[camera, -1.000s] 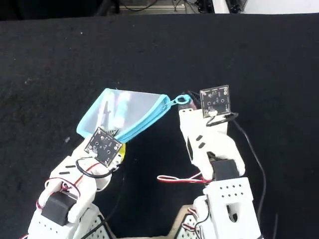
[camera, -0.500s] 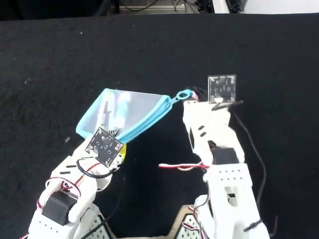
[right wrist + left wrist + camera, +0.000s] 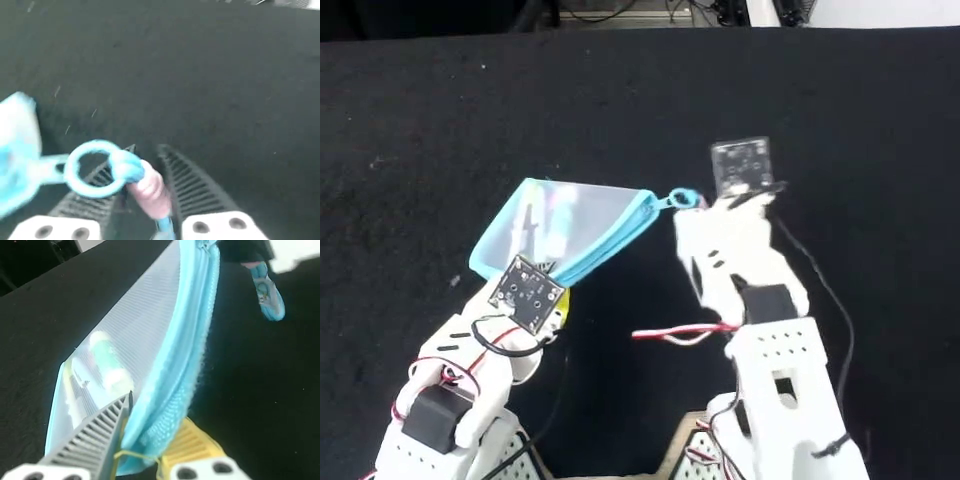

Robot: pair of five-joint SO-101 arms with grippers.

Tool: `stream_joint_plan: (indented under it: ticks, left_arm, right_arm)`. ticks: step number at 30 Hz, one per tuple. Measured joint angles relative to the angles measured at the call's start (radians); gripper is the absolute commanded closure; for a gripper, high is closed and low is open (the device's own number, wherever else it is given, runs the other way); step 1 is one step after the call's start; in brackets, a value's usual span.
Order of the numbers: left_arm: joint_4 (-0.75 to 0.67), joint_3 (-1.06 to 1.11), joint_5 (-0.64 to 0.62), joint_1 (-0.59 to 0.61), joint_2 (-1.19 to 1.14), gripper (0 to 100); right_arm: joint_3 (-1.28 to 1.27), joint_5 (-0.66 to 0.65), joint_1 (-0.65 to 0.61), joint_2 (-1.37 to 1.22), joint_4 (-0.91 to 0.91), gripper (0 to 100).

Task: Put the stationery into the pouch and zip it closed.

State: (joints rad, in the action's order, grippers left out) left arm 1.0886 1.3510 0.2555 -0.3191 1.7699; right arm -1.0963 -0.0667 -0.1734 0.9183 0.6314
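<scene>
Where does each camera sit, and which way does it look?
High view: fixed overhead, looking down at the table; both arms flank the pouch.
Left wrist view: on that wrist, looking along the left gripper clamping the pouch.
Right wrist view: on that wrist, looking along the right gripper releasing the zipper pull.
All share the pouch.
</scene>
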Motion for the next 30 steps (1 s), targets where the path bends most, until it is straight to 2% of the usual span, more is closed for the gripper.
stream_joint_plan:
  ticks: [3, 10, 15, 19, 22, 26, 27, 30]
  left_arm:
    - [0.002, 0.0, 0.0, 0.002, 0.0, 97]
    - [0.009, -0.018, 0.0, 0.014, 0.0, 97]
    - [-0.041, -0.023, -0.002, 0.107, 0.0, 97]
    - [-0.095, -0.028, -0.002, 0.206, 0.0, 97]
    - [-0.133, -0.028, -0.003, 0.261, 0.0, 97]
    - [-0.206, -0.028, -0.008, 0.316, -0.012, 97]
    - [-0.227, -0.028, -0.008, 0.328, -0.015, 97]
    - [-0.27, -0.028, -0.009, 0.35, -0.018, 97]
  right_arm:
    - [0.003, -0.02, -0.066, 0.074, 0.107, 69.9]
    - [-0.021, -0.018, -0.091, 0.315, 0.166, 69.8]
    - [-0.12, -0.018, -0.091, 0.511, 0.163, 69.8]
    - [-0.192, -0.018, -0.091, 0.549, 0.1, 70.1]
    - [-0.21, -0.018, -0.08, 0.537, 0.046, 77.6]
    - [-0.227, -0.018, -0.032, 0.466, -0.031, 97.5]
    - [-0.239, -0.018, -0.025, 0.448, -0.057, 99.2]
    - [-0.284, -0.018, -0.021, 0.374, -0.153, 92.9]
